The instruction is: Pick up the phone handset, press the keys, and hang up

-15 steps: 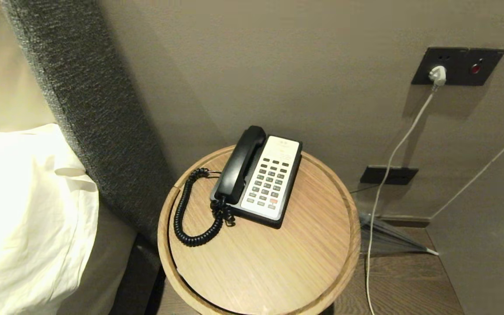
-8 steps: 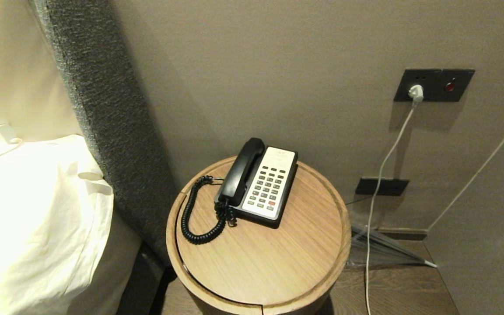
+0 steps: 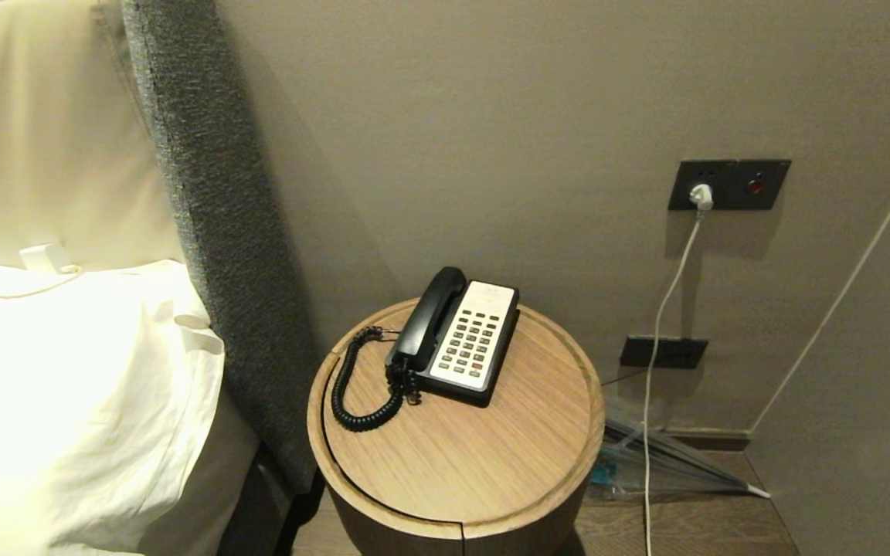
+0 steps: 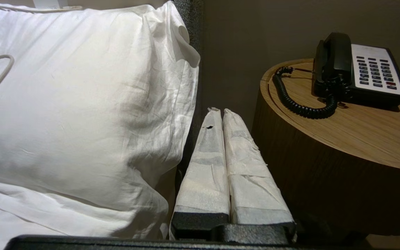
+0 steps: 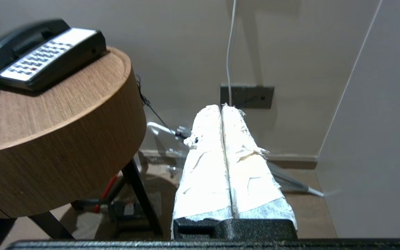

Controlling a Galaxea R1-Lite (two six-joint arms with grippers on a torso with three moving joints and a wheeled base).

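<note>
Both pairs of jaws are pressed together and hold nothing. The left gripper [image 4: 222,113] hangs low, its wrapped tips pointing into the gap between the white pillow [image 4: 82,104] and the wooden side of the round desk [image 4: 325,166]. The right gripper [image 5: 221,107] is also below the desk top, on the other side, its tips pointing to the wall with the white cable [image 5: 230,52].

Up and ahead of the left jaws, well apart from them, the phone handset [image 3: 429,318] lies in its cradle on the phone base [image 3: 476,344], on the side nearer to the bed. Its coiled cord [image 3: 356,386] makes a loop on the desk.

I think the handset is light and stiff, but its glossy plastic is probably slippery. The best place to take it seems the narrow middle bar, between the two thick ends, with the jaws across it. The cord will probably pull a little when the handset is lifted, so a firm hold is needed.
</note>
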